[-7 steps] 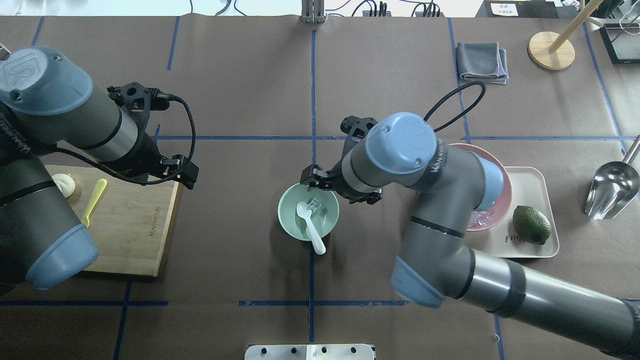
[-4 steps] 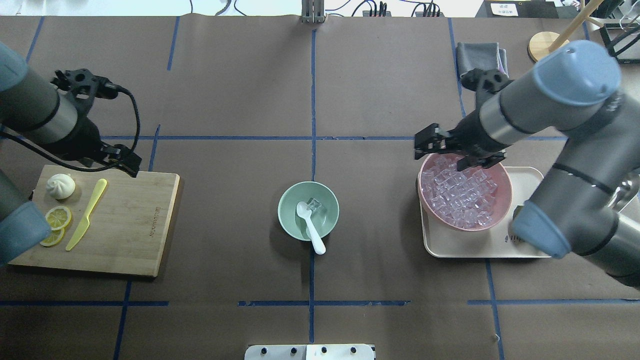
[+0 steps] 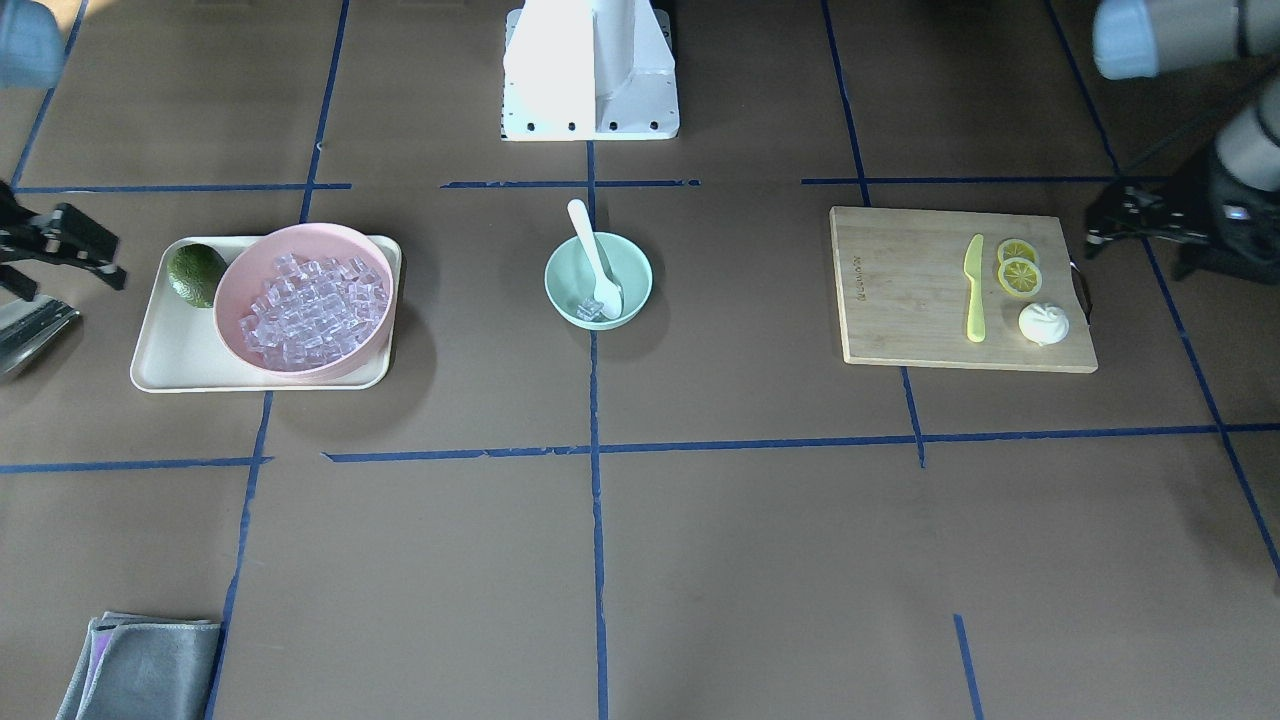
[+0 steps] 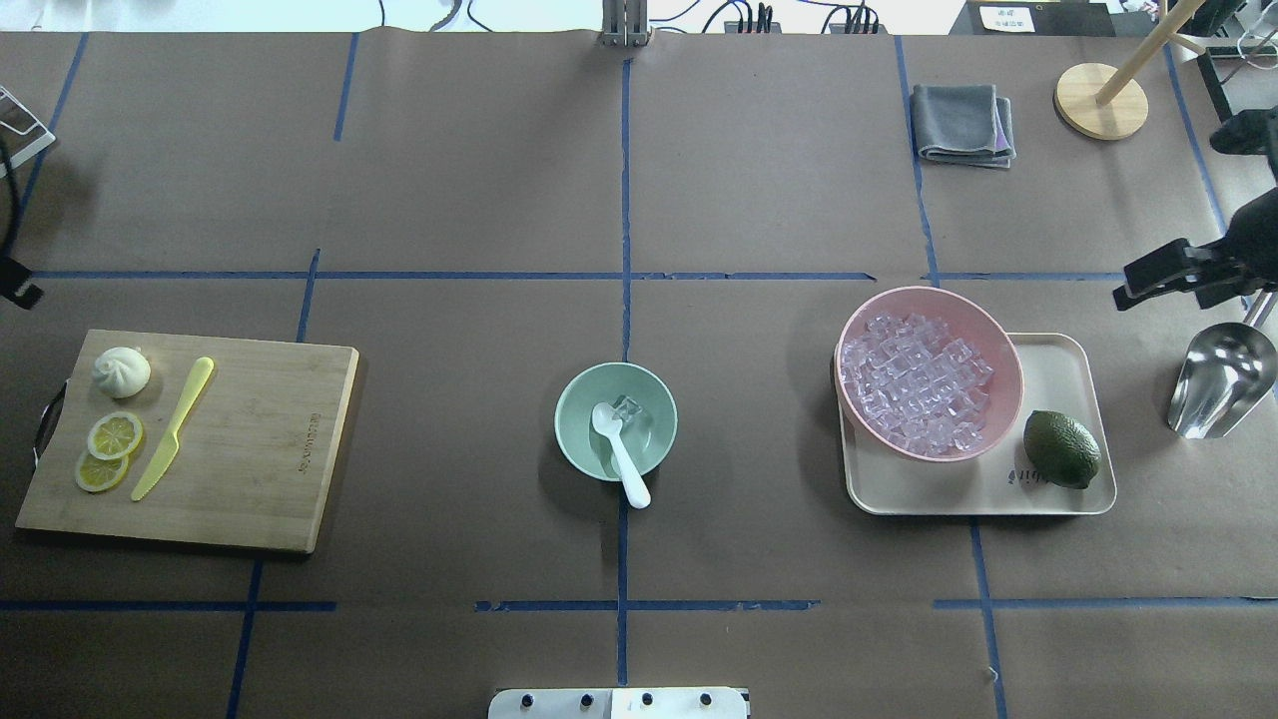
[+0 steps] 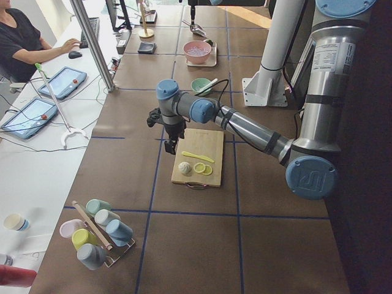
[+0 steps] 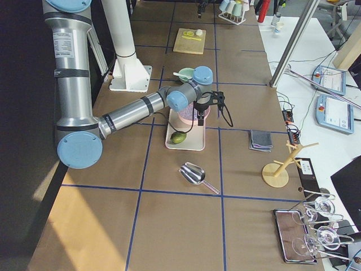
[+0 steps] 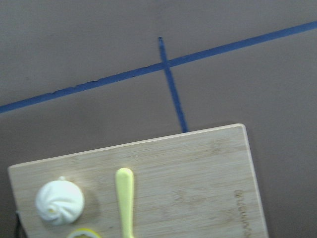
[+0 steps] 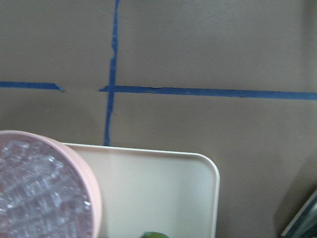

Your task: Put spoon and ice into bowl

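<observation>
The mint-green bowl (image 4: 616,384) stands at the table's middle, also in the front view (image 3: 598,258). The white spoon (image 4: 621,454) lies in it, scoop down, handle over the near rim. One clear ice cube (image 4: 629,407) lies in the bowl beside the scoop. My right gripper (image 4: 1188,280) hovers at the far right edge, right of the pink bowl, open and empty. My left gripper (image 3: 1140,225) hovers past the cutting board's outer end, open and empty.
A pink bowl (image 4: 1006,345) full of ice cubes and an avocado (image 4: 1060,448) sit on a cream tray (image 4: 1058,499). A steel scoop (image 4: 1223,379) lies right of it. A cutting board (image 4: 260,449) holds a yellow-green knife (image 4: 175,427), lemon slices and a bun. A grey cloth (image 4: 963,122) lies at the back.
The right arm has swung from over the mint bowl past the pink bowl to the far right edge. The left arm has drawn back to the far left. Spoon and ice have stayed put.
</observation>
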`<control>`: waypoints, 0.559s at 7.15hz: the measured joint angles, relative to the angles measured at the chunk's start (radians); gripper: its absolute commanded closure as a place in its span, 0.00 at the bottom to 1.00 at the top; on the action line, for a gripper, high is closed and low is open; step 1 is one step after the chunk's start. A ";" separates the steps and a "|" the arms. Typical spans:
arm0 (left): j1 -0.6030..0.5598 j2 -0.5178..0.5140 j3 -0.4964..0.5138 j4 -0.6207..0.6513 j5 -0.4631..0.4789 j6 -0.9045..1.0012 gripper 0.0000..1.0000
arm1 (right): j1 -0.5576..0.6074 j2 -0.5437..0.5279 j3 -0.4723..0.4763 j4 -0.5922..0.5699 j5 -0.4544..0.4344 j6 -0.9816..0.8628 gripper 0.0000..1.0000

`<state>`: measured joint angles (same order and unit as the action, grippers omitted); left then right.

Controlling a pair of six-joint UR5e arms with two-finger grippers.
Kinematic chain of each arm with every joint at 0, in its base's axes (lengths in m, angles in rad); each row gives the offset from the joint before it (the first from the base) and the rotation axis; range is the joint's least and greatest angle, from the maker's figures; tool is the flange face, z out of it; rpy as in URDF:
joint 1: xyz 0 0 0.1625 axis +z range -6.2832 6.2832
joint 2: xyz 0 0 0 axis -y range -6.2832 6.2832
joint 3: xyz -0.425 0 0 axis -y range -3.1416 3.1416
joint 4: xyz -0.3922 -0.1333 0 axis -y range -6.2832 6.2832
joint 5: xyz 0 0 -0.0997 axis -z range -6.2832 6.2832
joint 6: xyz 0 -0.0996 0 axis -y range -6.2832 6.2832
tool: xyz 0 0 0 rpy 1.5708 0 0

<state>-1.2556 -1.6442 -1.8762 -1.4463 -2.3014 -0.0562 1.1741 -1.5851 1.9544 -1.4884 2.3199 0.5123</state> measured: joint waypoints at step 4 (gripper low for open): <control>-0.245 -0.030 0.255 0.033 -0.082 0.303 0.00 | 0.238 -0.043 -0.137 -0.215 0.004 -0.570 0.01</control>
<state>-1.5007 -1.6738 -1.6209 -1.4131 -2.3830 0.2468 1.4117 -1.6281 1.8175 -1.7032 2.3237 -0.0575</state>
